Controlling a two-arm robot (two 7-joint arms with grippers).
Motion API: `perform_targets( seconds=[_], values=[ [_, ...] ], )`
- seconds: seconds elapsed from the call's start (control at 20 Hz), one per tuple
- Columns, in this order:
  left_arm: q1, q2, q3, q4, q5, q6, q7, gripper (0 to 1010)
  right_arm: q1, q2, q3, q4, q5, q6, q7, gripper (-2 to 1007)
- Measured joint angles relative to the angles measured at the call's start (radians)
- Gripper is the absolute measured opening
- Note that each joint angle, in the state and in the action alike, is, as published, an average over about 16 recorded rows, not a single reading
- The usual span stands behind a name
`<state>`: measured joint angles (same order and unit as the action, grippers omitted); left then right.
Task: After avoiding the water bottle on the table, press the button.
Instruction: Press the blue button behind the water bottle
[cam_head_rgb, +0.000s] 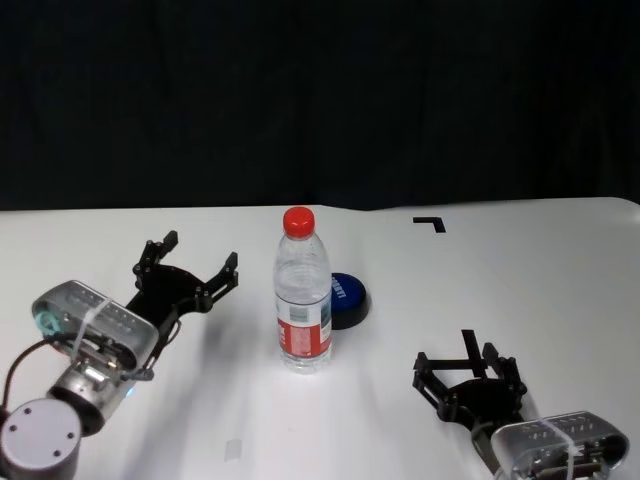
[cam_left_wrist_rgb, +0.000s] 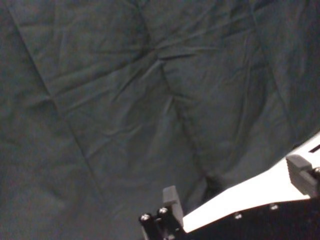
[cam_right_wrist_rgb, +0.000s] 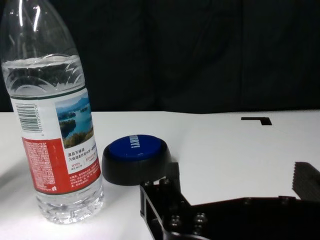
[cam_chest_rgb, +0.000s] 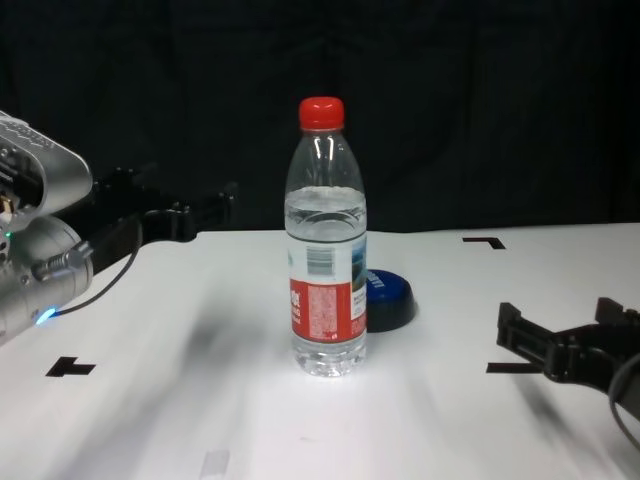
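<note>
— On the robot's left side, item one?

— Left gripper (cam_head_rgb: 190, 262): black, fingers spread wide, nothing between them. It hangs above the table (cam_head_rgb: 500, 300), to the left of the bottle and well apart from it, pointing toward the far edge. Its own wrist camera sees mostly dark wrinkled cloth (cam_left_wrist_rgb: 125, 100), with a wedge of white tabletop between the two fingertips (cam_left_wrist_rgb: 171, 196).

— Item two?

— Right gripper (cam_head_rgb: 458, 358): black, fingers also spread, holding nothing. It sits low over the table's near right part, aimed away from the robot. From the chest camera both fingers show apart above the white surface, close by a black cross mark (cam_chest_rgb: 505, 368).

— Moving outward from that one?

— Button (cam_right_wrist_rgb: 135, 157): low round dome, blue top with white lettering on a black base. It lies ahead and to the left of the right gripper, clear of it, resting flat on the table. Nothing touches it.

— And next to it?

— Water bottle (cam_head_rgb: 303, 290): tall, clear plastic, red cap, red, white and blue label, upright. It stands just beside the button, on its near-left side; from the head camera it overlaps the button's left edge, and whether they touch I cannot say.

— Remaining entries?

— Black corner mark (cam_head_rgb: 430, 223) on the far right of the table; dark curtain behind everything.
</note>
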<state>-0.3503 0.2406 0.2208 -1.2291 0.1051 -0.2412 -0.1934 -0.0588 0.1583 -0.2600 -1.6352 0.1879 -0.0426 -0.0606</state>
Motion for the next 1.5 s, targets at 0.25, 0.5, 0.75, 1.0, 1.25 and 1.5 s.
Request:
perform_targets(
  seconds=[0.25,0.5,0.75,1.0,1.25,1.5],
  values=[
    [0.044,0.002,-0.014,-0.059,0.010,0.020,0.016,1009,0.000,0.000,0.000,0.000,0.000,0.000,0.000,1003],
    [0.083,0.000,-0.028,-0.108,0.019,0.035,0.030,1010,0.000,0.000,0.000,0.000,0.000,0.000,0.000,1003],
    [0.117,-0.004,-0.040,-0.150,0.030,0.047,0.044,1010,0.000,0.000,0.000,0.000,0.000,0.000,0.000,1003],
    [0.150,-0.010,-0.051,-0.189,0.041,0.058,0.057,1010,0.000,0.000,0.000,0.000,0.000,0.000,0.000,1003],
    [0.180,-0.016,-0.061,-0.225,0.052,0.070,0.069,1010,0.000,0.000,0.000,0.000,0.000,0.000,0.000,1003],
    [0.209,-0.022,-0.070,-0.259,0.062,0.081,0.079,1009,0.000,0.000,0.000,0.000,0.000,0.000,0.000,1003]
  ],
)
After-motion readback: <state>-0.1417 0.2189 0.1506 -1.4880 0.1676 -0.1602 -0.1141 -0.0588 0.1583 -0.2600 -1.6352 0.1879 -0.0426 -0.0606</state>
